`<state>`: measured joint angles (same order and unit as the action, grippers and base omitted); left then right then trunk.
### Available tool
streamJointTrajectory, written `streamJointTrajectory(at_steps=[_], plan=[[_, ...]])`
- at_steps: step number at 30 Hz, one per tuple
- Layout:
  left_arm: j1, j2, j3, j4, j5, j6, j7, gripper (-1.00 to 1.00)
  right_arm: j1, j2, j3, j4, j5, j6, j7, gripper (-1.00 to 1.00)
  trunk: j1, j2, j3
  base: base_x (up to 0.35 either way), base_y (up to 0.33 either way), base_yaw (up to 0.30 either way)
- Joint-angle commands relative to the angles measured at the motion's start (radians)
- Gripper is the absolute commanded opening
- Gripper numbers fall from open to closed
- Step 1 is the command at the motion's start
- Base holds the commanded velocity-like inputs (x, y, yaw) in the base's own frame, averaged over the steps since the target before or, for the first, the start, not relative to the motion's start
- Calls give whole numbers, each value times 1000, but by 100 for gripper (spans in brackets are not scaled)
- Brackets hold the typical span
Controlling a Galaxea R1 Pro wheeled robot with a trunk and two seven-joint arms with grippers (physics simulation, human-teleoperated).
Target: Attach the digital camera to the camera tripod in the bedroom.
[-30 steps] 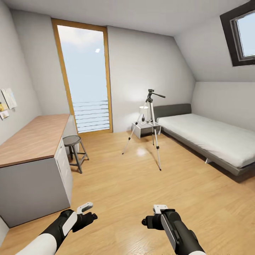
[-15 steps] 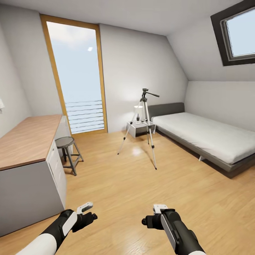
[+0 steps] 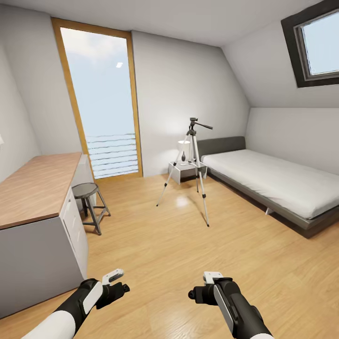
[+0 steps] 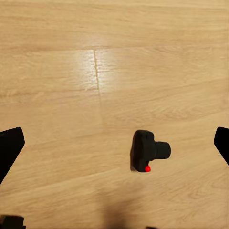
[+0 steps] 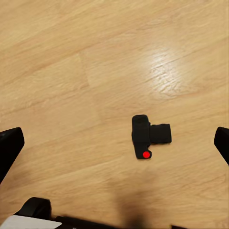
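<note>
From the head view, the camera tripod (image 3: 194,165) stands on the far side of the wood floor (image 3: 188,254), just left of the bed (image 3: 278,183) and in front of a small nightstand (image 3: 181,170), legs splayed, its pan handle pointing right. A desk (image 3: 33,188) and stool (image 3: 89,197) sit at the left. Both arms are held low and forward near the robot: the left gripper (image 3: 114,278) and right gripper (image 3: 213,278) hover above bare floor, wrists bent downward. I cannot tell their spread from here.

In the left wrist view, the digital camera (image 4: 149,150) lies on the floor below, lens barrel sticking out sideways, red button showing. The dark fingertips sit at opposite edges, spread wide, holding nothing.

The right wrist view shows the digital camera (image 5: 149,136) likewise on the planks, between widely parted fingers. It looks rigid, light and smooth-sided; I'd grip across the boxy body, not the lens.
</note>
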<state>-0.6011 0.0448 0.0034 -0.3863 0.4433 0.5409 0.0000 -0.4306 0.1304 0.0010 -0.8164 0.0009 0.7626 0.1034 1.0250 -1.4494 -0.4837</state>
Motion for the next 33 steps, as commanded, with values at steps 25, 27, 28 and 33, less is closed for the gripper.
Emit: streamJointTrajectory(at_steps=[25, 27, 28, 33], plan=[[1, 0, 2, -8, 2, 5, 0, 100, 0, -3, 0, -1, 1, 3, 5, 100, 0, -1, -1, 2, -304, 0], [2, 0, 3, -8, 2, 4, 0, 100, 0, -3, 0, -1, 1, 3, 5, 100, 0, -1, -1, 0, -344, 0], [2, 0, 3, -8, 2, 4, 0, 100, 0, -3, 0, -1, 1, 3, 5, 100, 0, -1, -1, 0, -344, 0], [5, 2, 5, -8, 2, 4, 0, 100, 0, -3, 0, -1, 1, 3, 5, 100, 0, -1, -1, 0, -344, 0]])
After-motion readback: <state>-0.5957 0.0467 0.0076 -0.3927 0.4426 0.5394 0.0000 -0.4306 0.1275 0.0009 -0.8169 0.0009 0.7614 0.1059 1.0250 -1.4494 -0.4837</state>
